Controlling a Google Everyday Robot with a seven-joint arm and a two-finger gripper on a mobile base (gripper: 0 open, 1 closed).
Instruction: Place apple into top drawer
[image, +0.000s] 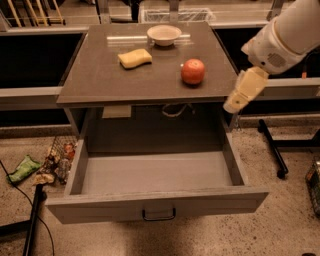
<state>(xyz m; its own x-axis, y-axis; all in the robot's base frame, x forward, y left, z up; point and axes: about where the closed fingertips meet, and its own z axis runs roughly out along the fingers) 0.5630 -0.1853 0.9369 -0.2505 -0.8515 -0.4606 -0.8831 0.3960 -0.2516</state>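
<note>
The worktop (100, 75) carries the loose things. Beneath it the top drawer (155, 172) is pulled well out (ready, I judge, to take the fruit from above). The claw (235, 104) hangs just off the worktop's right edge, slanting down toward the drawer. It carries nothing, and I cannot tell whether it is open or closed. The apple (193, 71) sits on the worktop near that edge, untouched.
</note>
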